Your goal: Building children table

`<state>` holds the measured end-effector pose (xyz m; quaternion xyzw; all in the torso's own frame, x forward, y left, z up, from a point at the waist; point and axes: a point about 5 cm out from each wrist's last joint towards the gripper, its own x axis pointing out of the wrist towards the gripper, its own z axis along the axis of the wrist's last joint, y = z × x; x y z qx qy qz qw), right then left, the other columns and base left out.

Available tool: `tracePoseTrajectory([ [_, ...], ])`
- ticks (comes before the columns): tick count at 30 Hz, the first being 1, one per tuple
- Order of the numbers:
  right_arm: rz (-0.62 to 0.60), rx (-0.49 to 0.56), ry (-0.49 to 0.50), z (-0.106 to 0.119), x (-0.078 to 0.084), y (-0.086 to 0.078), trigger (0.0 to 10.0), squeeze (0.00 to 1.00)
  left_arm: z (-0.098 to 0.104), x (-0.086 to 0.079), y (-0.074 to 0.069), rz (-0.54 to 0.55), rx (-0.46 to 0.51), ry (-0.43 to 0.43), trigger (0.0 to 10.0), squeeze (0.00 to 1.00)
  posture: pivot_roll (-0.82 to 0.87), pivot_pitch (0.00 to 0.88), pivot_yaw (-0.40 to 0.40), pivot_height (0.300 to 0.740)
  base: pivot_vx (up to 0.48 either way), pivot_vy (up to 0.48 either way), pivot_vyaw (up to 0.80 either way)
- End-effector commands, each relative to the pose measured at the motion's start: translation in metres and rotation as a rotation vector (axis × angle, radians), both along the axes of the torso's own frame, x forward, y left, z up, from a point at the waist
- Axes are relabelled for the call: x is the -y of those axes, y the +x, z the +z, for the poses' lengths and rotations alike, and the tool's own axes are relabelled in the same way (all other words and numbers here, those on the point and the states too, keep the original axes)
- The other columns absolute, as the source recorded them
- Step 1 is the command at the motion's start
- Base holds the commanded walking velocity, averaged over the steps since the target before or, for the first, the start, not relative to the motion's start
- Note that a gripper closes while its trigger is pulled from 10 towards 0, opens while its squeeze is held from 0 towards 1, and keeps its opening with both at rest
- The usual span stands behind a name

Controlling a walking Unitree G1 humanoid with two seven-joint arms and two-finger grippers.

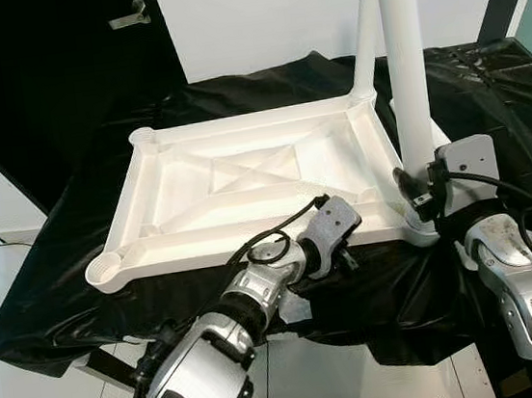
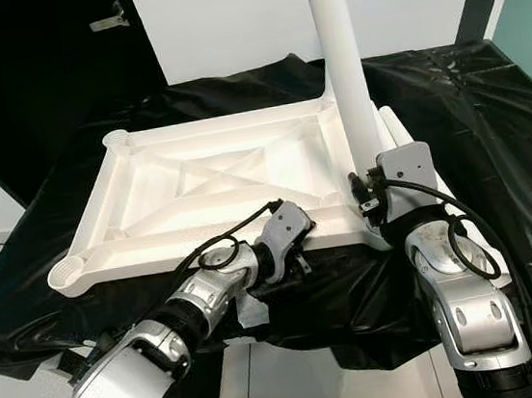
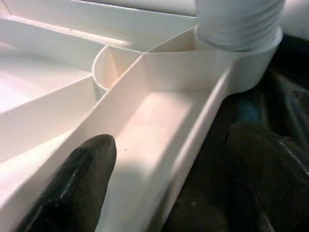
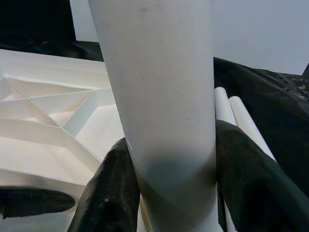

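The right hand point(image 2: 374, 195) is clamped around the smooth, stiff, likely light white leg point(image 2: 342, 63), low near its socket, while the left hand point(image 1: 341, 238), fingers spread, straddles the rigid tabletop point(image 1: 254, 176) rim on the bench point(image 1: 487, 104).

Looks like a bare indoor workroom or test space rather than a lived-in home. Plain white wall point(image 1: 253, 16) behind, with a black door point(image 1: 57, 79) carrying a metal handle point(image 1: 130, 18). Pale tiled floor point(image 1: 5, 289) with a loose cable at the edge. Work surface draped all over in crinkled black plastic sheeting point(image 2: 489, 113). A teal panel point(image 2: 531, 21) at the far right. White plastic tabletop point(image 1: 244, 177) laid upside down for assembly, spare white legs point(image 4: 236, 116) beside it.
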<state>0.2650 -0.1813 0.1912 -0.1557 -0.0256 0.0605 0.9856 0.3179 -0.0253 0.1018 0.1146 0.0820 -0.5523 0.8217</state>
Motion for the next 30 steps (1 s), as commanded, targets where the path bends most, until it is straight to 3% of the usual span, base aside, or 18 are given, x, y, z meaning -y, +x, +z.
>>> tracePoseTrajectory([
  [1,0.01,-0.053,0.009,-0.01,-0.003,0.0,10.0,0.0,-0.005,-0.004,0.002,0.027,-0.008,0.039,10.0,0.0,-0.2,0.001,0.084,0.74,0.0,0.0,0.0],
  [7,0.014,-0.053,0.011,-0.01,-0.005,-0.001,10.0,0.0,-0.004,-0.003,0.005,0.062,-0.005,0.055,10.0,0.0,-0.21,0.001,0.084,0.74,0.0,0.0,0.0],
  [8,0.013,-0.053,0.011,-0.01,-0.004,-0.001,10.0,0.0,-0.005,-0.003,0.003,0.04,-0.006,0.065,7.5,0.0,-0.21,0.0,0.084,0.74,0.0,0.0,0.0],
  [9,0.01,-0.053,0.009,-0.01,-0.004,0.0,10.0,0.0,-0.007,-0.003,0.001,0.004,-0.01,0.074,3.3,0.0,-0.21,0.0,0.084,0.74,0.0,0.0,0.0],
  [10,0.008,-0.052,0.008,-0.01,-0.003,0.0,10.0,0.0,-0.009,-0.003,-0.001,-0.027,-0.014,0.078,0.1,0.0,-0.21,0.0,0.084,0.74,0.0,0.0,0.0],
  [12,0.005,-0.051,0.006,-0.01,-0.002,0.0,10.0,0.0,-0.011,-0.003,-0.004,-0.067,-0.017,0.085,0.0,0.0,-0.21,0.0,0.085,0.74,0.0,0.0,0.0],
  [13,0.002,-0.05,0.004,-0.009,-0.002,0.0,10.0,0.0,-0.014,-0.003,-0.009,-0.119,-0.019,0.093,0.0,0.0,-0.21,0.0,0.084,0.74,0.0,0.0,0.0],
  [17,0.001,-0.048,0.003,-0.009,-0.001,0.001,10.0,0.0,-0.016,-0.003,-0.012,-0.157,-0.025,0.099,0.0,0.0,-0.21,0.0,0.084,0.74,0.0,0.0,0.0],
  [18,-0.001,-0.046,0.001,-0.009,-0.001,0.001,10.0,0.0,-0.021,-0.005,-0.021,-0.277,-0.05,0.128,4.7,0.0,-0.21,0.0,0.082,0.74,0.0,0.0,0.0],
  [19,-0.001,-0.046,0.001,-0.009,-0.001,0.001,10.0,0.0,-0.021,-0.005,-0.021,-0.277,-0.05,0.128,4.7,0.0,-0.21,0.0,0.082,0.74,0.0,0.0,0.0],
  [20,-0.001,-0.045,-0.001,-0.008,-0.001,0.001,10.0,0.0,-0.026,-0.009,-0.028,-0.376,-0.072,0.162,10.0,0.0,-0.21,0.0,0.082,0.74,0.0,0.0,0.0],
  [23,0.001,-0.044,-0.003,-0.008,-0.001,0.001,10.0,0.0,-0.031,-0.013,-0.034,-0.465,-0.1,0.199,10.0,0.0,-0.21,0.0,0.084,0.74,0.0,0.0,0.0],
  [26,0.005,-0.046,-0.002,-0.01,-0.001,-0.003,10.0,0.0,-0.032,-0.014,-0.034,-0.463,-0.105,0.204,10.0,0.0,-0.21,0.0,0.085,0.74,0.0,0.0,0.0],
  [30,0.006,-0.078,0.027,-0.026,0.011,-0.018,10.0,0.0,-0.032,-0.016,-0.032,-0.448,-0.109,0.204,10.0,0.0,-0.21,0.0,0.085,0.74,0.0,0.0,0.0],
])
